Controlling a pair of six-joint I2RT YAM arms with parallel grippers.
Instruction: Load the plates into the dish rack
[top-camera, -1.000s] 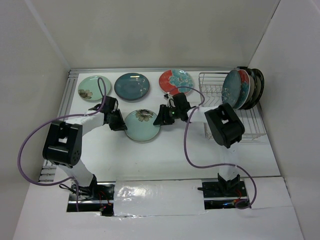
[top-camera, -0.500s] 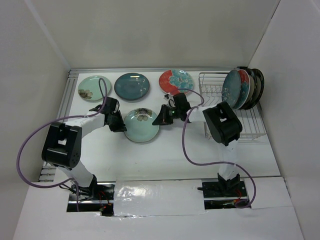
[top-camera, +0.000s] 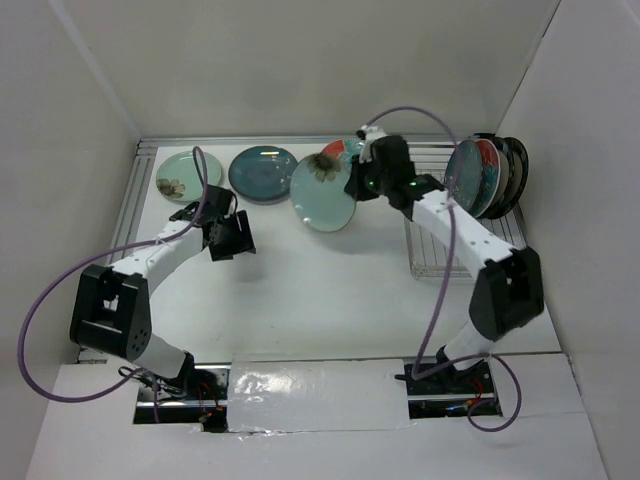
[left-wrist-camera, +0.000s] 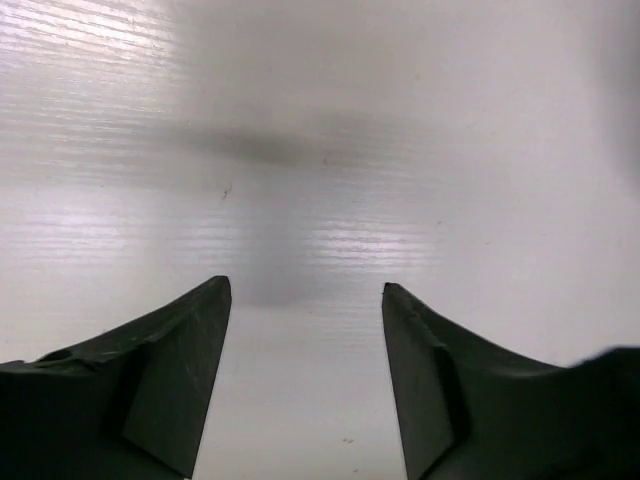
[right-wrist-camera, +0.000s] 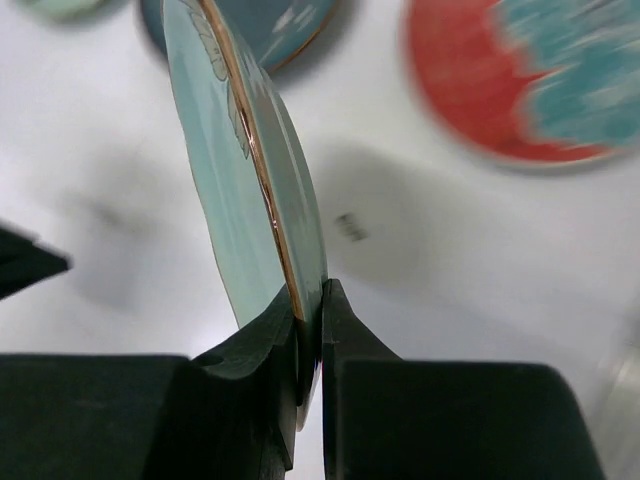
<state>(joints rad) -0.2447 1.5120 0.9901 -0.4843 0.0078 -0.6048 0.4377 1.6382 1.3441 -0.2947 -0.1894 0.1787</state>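
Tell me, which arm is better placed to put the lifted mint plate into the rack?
Right: the right end effector clamps the pale mint plate by its rim, near the dish rack. The left end effector is open and empty, farther away.

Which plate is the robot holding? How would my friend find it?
Start at the silver dish rack on the right, then look just left of it. There the pale mint plate with a flower is held tilted in the air, its rim pinched by the jaws of the right arm, while the other loose plates lie flat.
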